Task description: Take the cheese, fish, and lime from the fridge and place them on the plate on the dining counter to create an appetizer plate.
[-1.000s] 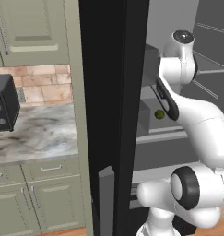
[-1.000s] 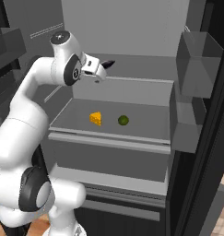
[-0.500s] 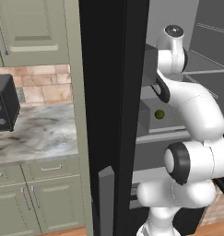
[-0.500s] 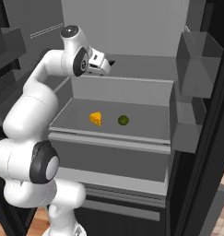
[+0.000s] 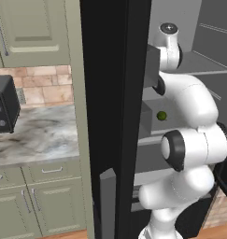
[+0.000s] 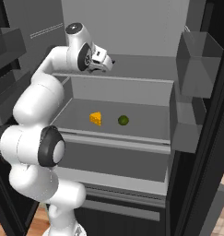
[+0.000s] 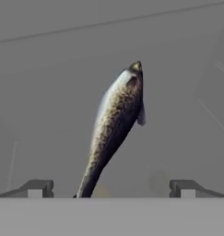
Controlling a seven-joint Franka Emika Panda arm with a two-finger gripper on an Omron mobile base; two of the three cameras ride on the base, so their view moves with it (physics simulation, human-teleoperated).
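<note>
The fridge [image 6: 132, 27] stands open. On its middle shelf, the yellow-orange cheese [image 6: 96, 118] lies just left of the green lime [image 6: 123, 120], and the lime [image 5: 161, 115] also shows past the door edge. My gripper [image 6: 106, 62] is at the front of the upper shelf, above and slightly right of the cheese. In the hand view the speckled brown fish [image 7: 115, 124] lies on the grey shelf straight ahead, its tail reaching down between the fingers. The gripper [image 7: 111, 189] is open, its fingertips [image 7: 37, 188] wide apart and holding nothing. The plate and dining counter are out of view.
Grey door bins [image 6: 196, 55] hang on the open door at the right. The black fridge door [image 5: 110, 93] edge stands close on the arm's left. Beyond it are a marble counter [image 5: 35, 135] with a black appliance [image 5: 3, 109] and sage-green cabinets [image 5: 35, 28].
The arm's elbow and lower links have folded in closer to the fridge. The hand has moved further in toward the fish on the upper shelf. The jaws remain open.
</note>
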